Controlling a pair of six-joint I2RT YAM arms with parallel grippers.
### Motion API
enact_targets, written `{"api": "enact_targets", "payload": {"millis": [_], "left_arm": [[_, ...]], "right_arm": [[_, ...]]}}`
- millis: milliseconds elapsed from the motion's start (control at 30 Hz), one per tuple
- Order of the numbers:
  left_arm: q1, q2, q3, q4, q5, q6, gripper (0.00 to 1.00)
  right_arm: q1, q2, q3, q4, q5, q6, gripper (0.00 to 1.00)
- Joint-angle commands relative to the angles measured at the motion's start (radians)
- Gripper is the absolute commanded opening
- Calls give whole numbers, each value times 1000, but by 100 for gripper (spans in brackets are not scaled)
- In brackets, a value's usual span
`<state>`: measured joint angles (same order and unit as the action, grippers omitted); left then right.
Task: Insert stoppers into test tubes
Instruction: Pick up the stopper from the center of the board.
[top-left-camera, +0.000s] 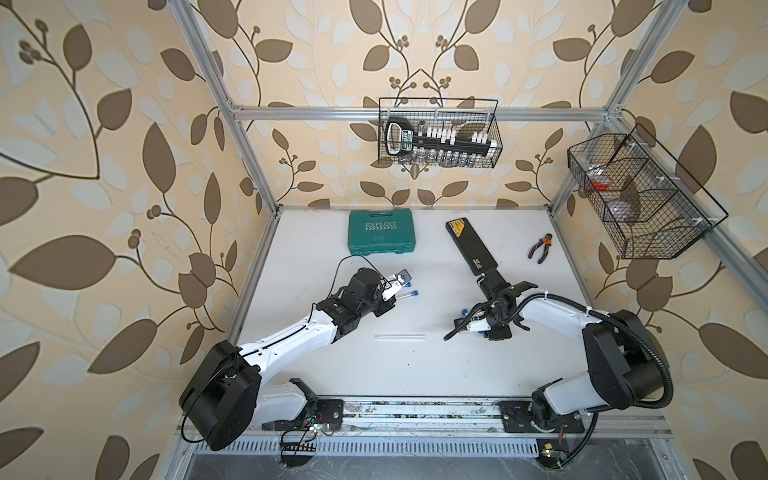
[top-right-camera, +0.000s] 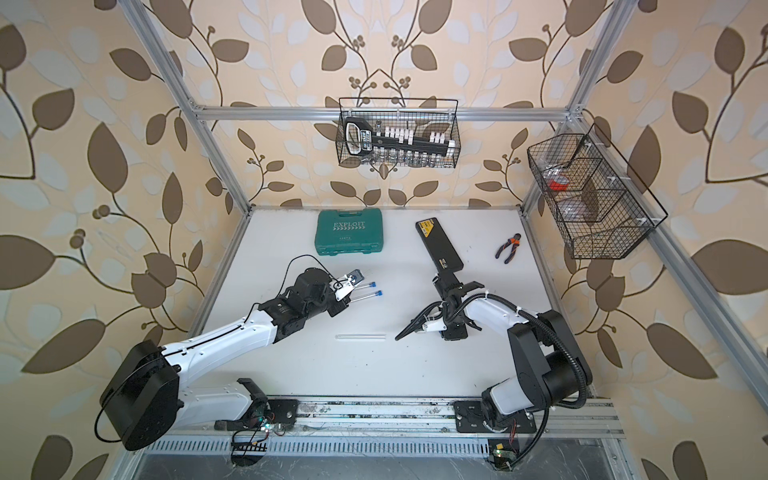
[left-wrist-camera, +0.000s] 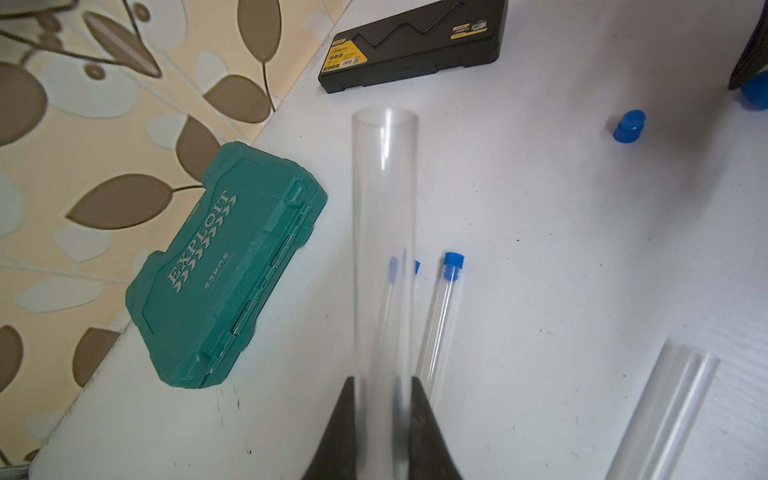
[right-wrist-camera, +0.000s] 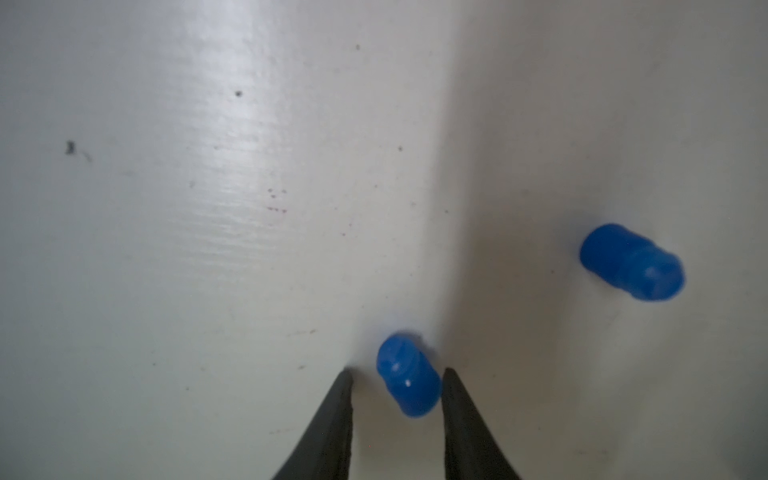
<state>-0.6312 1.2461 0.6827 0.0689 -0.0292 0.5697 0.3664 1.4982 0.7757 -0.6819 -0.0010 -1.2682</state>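
My left gripper (left-wrist-camera: 384, 380) is shut on a clear test tube (left-wrist-camera: 384, 232) whose open mouth points away from it. Beyond it two test tubes (left-wrist-camera: 438, 328) lie side by side on the white table (left-wrist-camera: 540, 249), each with a blue stopper (left-wrist-camera: 453, 266) in its end; both top views show them (top-left-camera: 406, 290). Another empty tube (top-left-camera: 400, 336) lies near the table's middle. My right gripper (right-wrist-camera: 397, 371) is low over the table, open, its fingers either side of a loose stopper (right-wrist-camera: 409, 378) lying on its side. A second loose stopper (right-wrist-camera: 631, 262) lies close by.
A green tool case (top-left-camera: 381, 231) and a long black case (top-left-camera: 471, 245) lie at the back of the table, with orange-handled pliers (top-left-camera: 541, 247) at the back right. Wire baskets hang on the back wall (top-left-camera: 439, 133) and the right wall (top-left-camera: 636, 195).
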Motion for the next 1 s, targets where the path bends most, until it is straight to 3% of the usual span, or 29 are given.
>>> {"api": "enact_targets", "payload": {"millis": [0,567,967], "left_arm": [[-17,-33,-12,14,18,9,0],[-18,-36,-14,16,16,14,0],[-18,-34,-17,14,15,19,0]], "right_arm": [[5,14,-13,-27,-35,-2,29],[5,31,-2,-54,-70,16,25],[5,42,-10,-54,-75,16,16]]}}
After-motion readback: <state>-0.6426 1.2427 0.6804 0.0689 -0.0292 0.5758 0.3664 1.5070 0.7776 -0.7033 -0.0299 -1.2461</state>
